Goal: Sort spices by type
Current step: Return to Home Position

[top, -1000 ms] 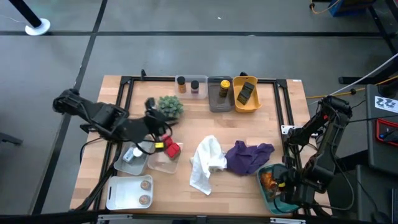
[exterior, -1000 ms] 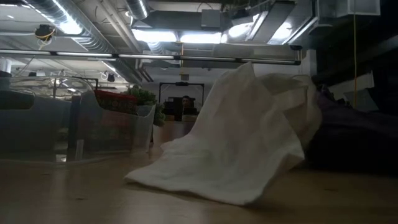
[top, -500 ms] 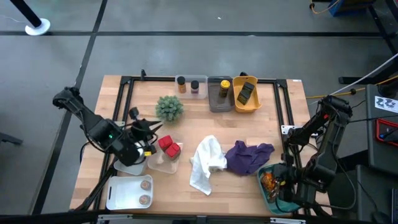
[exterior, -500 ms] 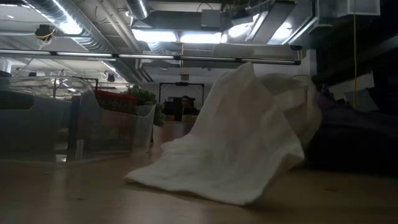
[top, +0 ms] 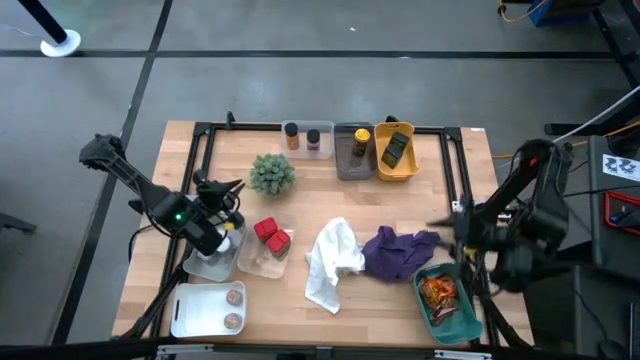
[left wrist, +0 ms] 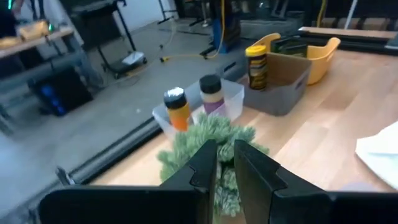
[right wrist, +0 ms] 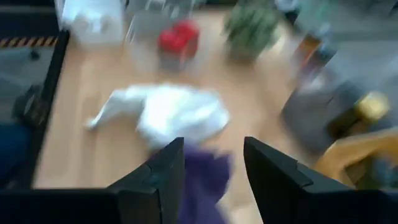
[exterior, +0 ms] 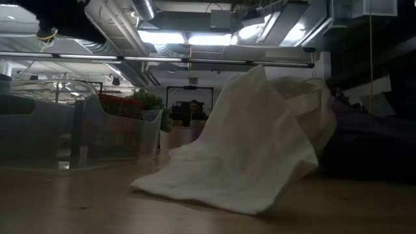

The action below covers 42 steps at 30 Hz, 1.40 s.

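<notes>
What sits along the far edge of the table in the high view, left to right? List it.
Brown-capped jar → purple jar → grey bin with a yellow-capped jar → yellow bin holding a dark sachet.

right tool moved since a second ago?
Yes. In the high view the right tool has lifted off the teal bin of orange-red packets and now sits up-table, beside the purple cloth, fingers apart and empty.
</notes>
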Tool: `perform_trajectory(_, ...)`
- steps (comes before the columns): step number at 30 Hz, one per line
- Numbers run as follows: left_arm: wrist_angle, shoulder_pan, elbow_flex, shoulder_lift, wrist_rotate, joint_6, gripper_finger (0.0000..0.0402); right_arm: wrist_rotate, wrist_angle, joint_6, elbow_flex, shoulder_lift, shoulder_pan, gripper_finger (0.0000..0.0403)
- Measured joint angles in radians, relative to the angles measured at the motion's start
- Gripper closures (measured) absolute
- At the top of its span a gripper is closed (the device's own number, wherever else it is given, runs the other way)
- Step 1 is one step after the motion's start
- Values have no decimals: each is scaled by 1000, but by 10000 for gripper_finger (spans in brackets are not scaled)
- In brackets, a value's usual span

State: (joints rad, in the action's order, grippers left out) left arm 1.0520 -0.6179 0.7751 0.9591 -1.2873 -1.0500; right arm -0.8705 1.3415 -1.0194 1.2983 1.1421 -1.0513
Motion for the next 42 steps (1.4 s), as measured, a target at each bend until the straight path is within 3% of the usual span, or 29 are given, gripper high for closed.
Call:
perform_trajectory(4, -1, 5, -46, -2, 25, -136, 357, -107, -3, 151, 46, -69, 61, 237)
perform_trajectory(10, 5, 5, -77, -2, 158, -144, 357, -55, -6, 189, 76, -139, 112, 237)
perform_trajectory(16, 7, 5, -120, -2, 164, -142, 357, -88, -6, 283, 76, -173, 112, 237)
perform_trajectory(26, 33, 19, -173, -53, -168, -210, 357, -161, -6, 295, 75, -399, 111, 237)
perform_trajectory(32, 97, 83, -180, -178, -180, -335, 357, -231, -125, 356, 19, -541, 109, 237)
perform_trajectory(37, -4, 89, -180, -231, -118, -241, 357, -211, -346, 528, -119, -578, 109, 237)
perform_trajectory(42, -306, 98, -180, -231, -4, 84, 357, -169, -470, 555, -205, -607, 109, 237)
